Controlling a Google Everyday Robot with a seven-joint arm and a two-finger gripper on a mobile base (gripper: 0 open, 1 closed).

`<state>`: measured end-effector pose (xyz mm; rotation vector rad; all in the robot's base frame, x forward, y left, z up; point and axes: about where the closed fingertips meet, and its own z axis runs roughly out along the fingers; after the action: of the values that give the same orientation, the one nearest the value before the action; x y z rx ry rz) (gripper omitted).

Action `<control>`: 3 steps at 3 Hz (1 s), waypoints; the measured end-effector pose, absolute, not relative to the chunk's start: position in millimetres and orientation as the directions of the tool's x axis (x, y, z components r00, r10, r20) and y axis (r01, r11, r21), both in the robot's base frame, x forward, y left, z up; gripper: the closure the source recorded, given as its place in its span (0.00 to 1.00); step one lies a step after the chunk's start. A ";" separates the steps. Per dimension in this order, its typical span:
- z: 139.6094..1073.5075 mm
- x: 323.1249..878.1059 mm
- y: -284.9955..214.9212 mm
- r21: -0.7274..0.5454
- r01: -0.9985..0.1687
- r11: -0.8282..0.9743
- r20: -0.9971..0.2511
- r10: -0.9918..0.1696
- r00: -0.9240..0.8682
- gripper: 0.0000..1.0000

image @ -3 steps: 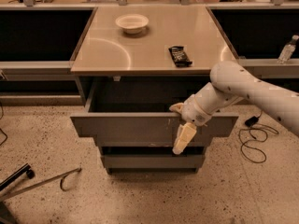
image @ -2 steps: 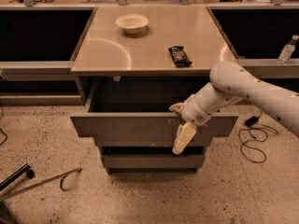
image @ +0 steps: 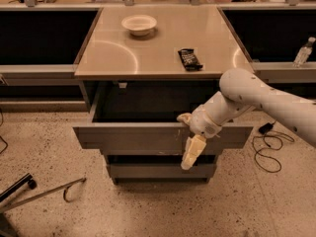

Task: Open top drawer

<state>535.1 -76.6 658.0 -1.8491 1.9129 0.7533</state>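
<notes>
The top drawer (image: 133,137) is the wide grey metal one under the tan table top (image: 148,53). It stands pulled out towards me, with its dark inside showing behind the long front panel. My gripper (image: 188,135) is at the panel's top edge, right of centre. One cream finger (image: 193,151) hangs down in front of the panel and the other sits at the top edge. The two are spread apart and hold nothing. My white arm reaches in from the right.
A narrower grey drawer front (image: 158,171) sits below the top drawer. A white bowl (image: 139,23) and a black flat object (image: 189,59) lie on the table top. A plastic bottle (image: 302,52) stands at the right. A black cable (image: 266,152) and a metal frame (image: 44,191) lie on the speckled floor.
</notes>
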 end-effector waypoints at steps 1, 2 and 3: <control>661.9 512.6 -70.1 0.154 -0.988 -0.018 -0.626 -0.775 -0.083 0.00; 661.8 512.4 -69.9 0.155 -0.988 -0.019 -0.626 -0.775 -0.083 0.00; 659.1 500.7 -61.8 0.165 -0.985 -0.049 -0.629 -0.774 -0.067 0.00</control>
<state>500.7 -61.8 659.1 -1.8677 1.8878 0.8448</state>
